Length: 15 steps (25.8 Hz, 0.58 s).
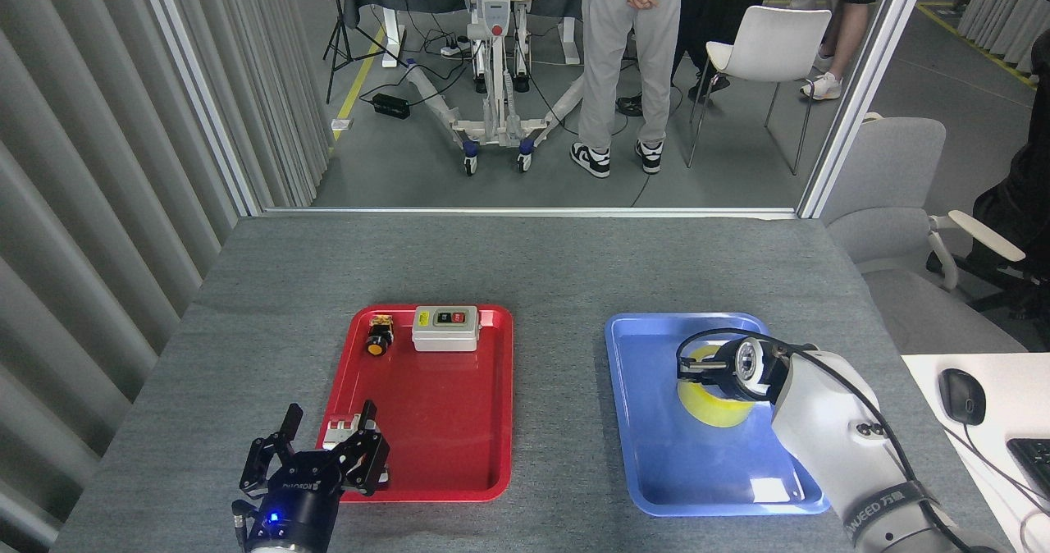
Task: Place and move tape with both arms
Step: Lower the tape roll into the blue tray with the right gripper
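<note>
- Your right gripper (697, 366) sits over the tape (712, 401), inside the blue tray (648, 446). Can't tell from this angle if it's gripping.
- Your left gripper (316, 448) is spread wide, holding nothing, at the red tray (459, 471) front-left corner.
- Judging progress: tape hasn't crossed to the left arm; only setting it down in the blue tray remains.

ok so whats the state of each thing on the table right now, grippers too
tape: over the blue tray, right gripper on it
right gripper: at the tape, grip hidden
left gripper: open, empty
blue tray: flat on table
red tray: flat on table
grey switch box: in red tray, far end
</note>
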Each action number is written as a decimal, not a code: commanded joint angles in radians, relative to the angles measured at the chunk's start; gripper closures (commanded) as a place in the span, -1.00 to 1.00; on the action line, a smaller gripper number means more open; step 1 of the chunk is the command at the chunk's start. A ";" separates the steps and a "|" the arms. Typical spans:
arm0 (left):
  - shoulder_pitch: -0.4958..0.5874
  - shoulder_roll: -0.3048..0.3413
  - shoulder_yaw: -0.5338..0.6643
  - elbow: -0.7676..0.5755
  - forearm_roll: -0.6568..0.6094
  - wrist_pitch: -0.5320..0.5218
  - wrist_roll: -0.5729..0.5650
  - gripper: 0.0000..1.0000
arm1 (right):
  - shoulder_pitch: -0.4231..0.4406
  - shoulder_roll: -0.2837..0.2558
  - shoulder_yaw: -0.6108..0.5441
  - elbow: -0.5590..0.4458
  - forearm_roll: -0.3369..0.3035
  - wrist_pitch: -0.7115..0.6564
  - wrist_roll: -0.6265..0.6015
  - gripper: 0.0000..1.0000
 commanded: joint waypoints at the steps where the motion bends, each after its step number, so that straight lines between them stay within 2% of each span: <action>1: 0.000 -0.002 0.000 0.001 -0.002 0.004 0.002 -1.00 | 0.016 0.005 0.002 0.001 0.004 -0.002 -0.004 0.22; 9: 0.016 -0.009 -0.005 0.003 -0.001 0.009 0.002 -1.00 | 0.022 0.010 0.000 0.000 0.004 -0.005 -0.032 0.13; 12: 0.017 -0.009 -0.005 0.001 -0.002 0.006 0.003 -1.00 | 0.025 0.012 -0.009 -0.017 0.001 -0.054 -0.065 -0.15; 15: 0.014 -0.005 -0.003 0.001 -0.004 0.006 0.003 -1.00 | 0.051 0.009 -0.015 -0.059 0.007 -0.108 -0.137 -0.52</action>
